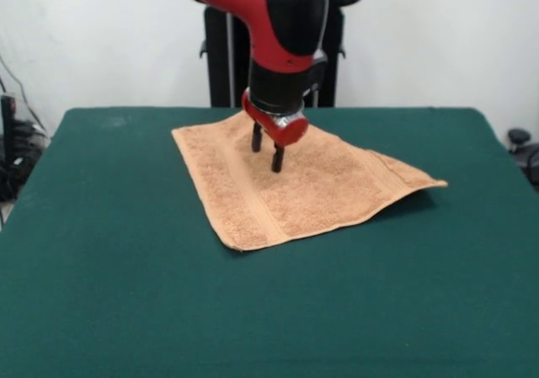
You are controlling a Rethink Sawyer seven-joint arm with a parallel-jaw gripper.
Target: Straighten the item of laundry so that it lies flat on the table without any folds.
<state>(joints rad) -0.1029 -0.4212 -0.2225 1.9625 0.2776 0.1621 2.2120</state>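
Note:
The orange-tan terry towel (295,184) lies spread on the dark green table (109,260), a little beyond its middle. A flat woven band runs near its left edge. Its right corner (431,183) is lifted slightly off the cloth and casts a shadow. No care label shows. My gripper (267,154) hangs from the red and black arm over the towel's far left part. Its two black fingers (277,158) are apart and point down, with the tips just above or on the towel. They hold nothing.
The robot's black pedestal (221,58) stands behind the table's far edge. Cables and dark gear (13,142) sit off the table's left side, and a dark object (522,146) off its right side.

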